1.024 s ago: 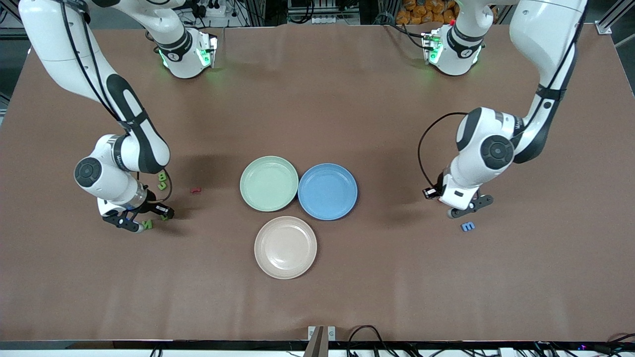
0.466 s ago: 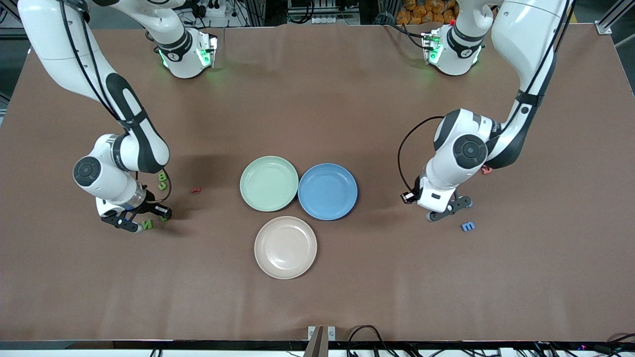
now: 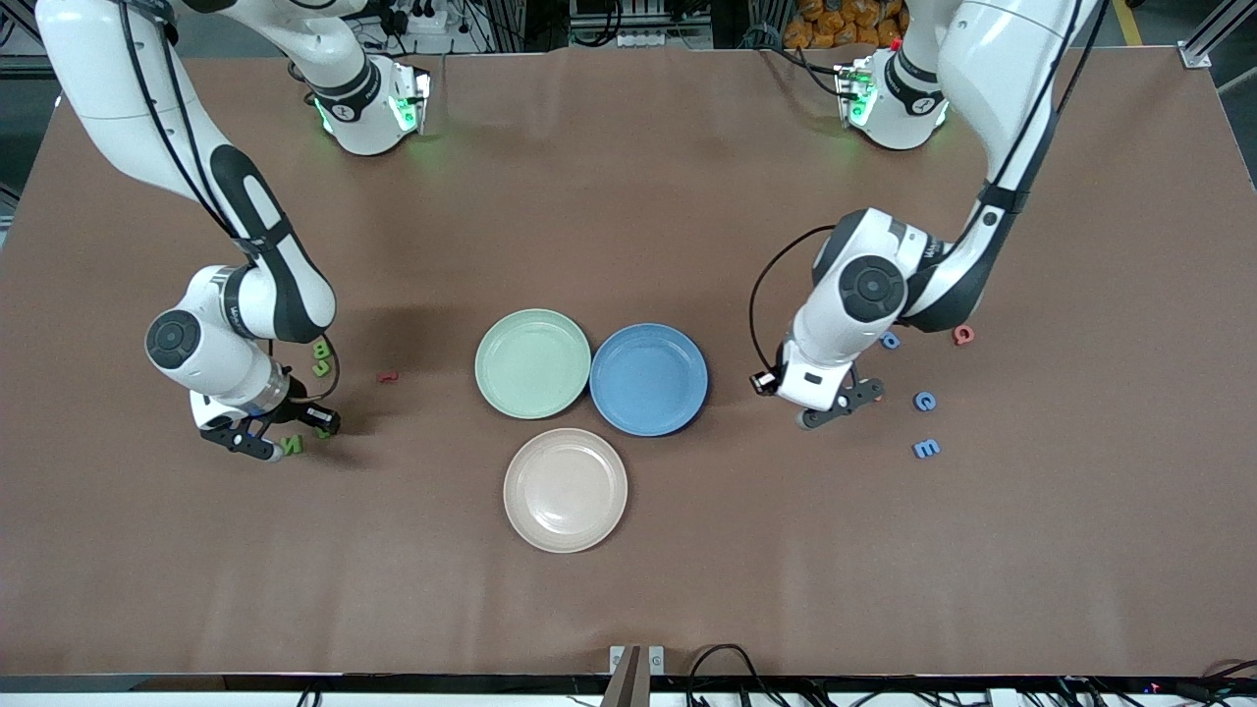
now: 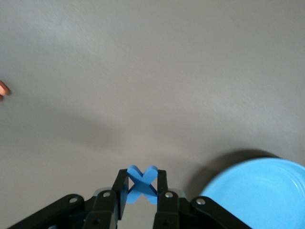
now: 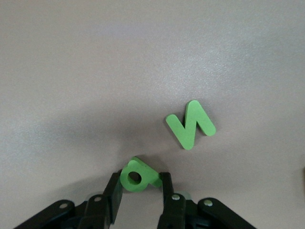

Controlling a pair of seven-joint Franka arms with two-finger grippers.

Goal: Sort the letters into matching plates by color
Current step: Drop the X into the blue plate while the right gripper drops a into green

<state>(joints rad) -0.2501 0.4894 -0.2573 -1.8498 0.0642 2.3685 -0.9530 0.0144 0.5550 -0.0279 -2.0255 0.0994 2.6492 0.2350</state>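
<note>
Both pincers clamped on letters beside the plates.

The left pincer, its forearm bent low over the tabletop beside the blue plate, grips a blue X. The right pincer, near the tabletop toward the right arm's end from the green plate, pinches a green letter, partly hidden; a green N lies near it. A beige plate lies nearer the camera.

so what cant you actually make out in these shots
- Front view: the blue X in the left gripper is hidden by the gripper itself.
- Front view: the green letter in the right gripper is hidden by its fingers; which letter it is stays unclear in the right wrist view.
- Left wrist view: blue plate cut by the edge.
</note>
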